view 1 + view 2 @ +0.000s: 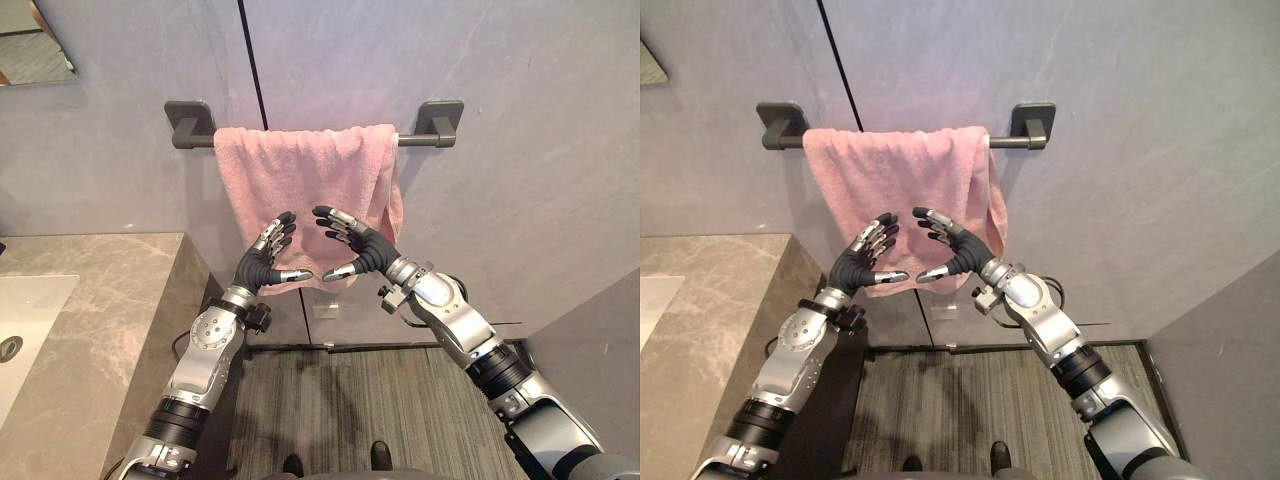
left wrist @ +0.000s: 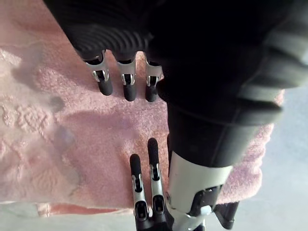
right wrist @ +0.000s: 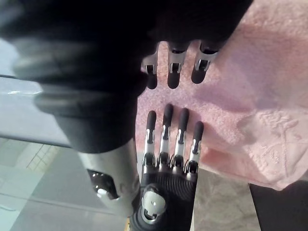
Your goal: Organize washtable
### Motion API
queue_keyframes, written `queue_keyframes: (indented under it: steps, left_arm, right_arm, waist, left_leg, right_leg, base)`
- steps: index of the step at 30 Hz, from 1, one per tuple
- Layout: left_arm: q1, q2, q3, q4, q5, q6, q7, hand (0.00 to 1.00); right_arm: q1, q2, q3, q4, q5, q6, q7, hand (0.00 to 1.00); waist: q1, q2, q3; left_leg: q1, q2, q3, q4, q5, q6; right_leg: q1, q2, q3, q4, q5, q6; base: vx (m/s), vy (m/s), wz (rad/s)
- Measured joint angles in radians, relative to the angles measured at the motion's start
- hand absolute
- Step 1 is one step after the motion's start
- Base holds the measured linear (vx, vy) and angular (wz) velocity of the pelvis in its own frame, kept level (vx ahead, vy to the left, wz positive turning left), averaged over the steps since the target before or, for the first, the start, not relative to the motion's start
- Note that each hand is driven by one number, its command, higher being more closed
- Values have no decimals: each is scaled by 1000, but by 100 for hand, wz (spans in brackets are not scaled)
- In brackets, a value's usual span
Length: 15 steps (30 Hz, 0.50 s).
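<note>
1. Hanging over a dark grey metal towel bar [image 1: 411, 140] on the grey wall [image 1: 520, 120], a pink terry-cloth towel [image 1: 300, 175] draped downward. It lay fairly smooth on the robot's left and was bunched into folds along its right edge.
2. The left hand [image 1: 262, 262] and the right hand [image 1: 360, 250] were raised side by side in front of the towel's lower half, thumbs pointing toward each other.
3. Both hands had their fingers straight and spread, holding nothing. The fingertips were very near the cloth, but whether they touched it could not be told.
4. Close beside the towel, on the robot's left, stood a grey-brown marble countertop [image 1: 120, 300] with a white sink basin [image 1: 25, 310] set into it.
5. Likely risk: the towel only rested over the bar. A tug on one side, or a harder pull from one hand than the other, could drag it sideways and off onto the floor.
6. Likely risk: fingers closing on the thick bunched folds might catch one layer only, leaving the towel more crooked than before.
</note>
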Motion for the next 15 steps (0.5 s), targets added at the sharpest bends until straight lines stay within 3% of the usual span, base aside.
queue_keyframes:
  steps: [9, 15]
  left_arm:
    - [-36, -76, 85, 1, 75, -3, 111, 0]
    - [-36, -89, 126, 1, 96, -3, 136, 0]
  right_arm:
    - [33, 69, -118, 22, -14, -1, -45, 0]
    - [64, 79, -192, 22, 14, -2, -69, 0]
  waist:
    - [0, -8, 5]
    - [-1, -26, 16]
  left_leg:
    - [0, 1, -1, 2, 0, 0]
    - [1, 2, -1, 4, 0, 0]
  right_leg:
    - [2, 0, -2, 0, 0, 0]
    - [4, 1, 0, 0, 1, -1]
  base:
    - [-4, -1, 0]
    - [0, 0, 0]
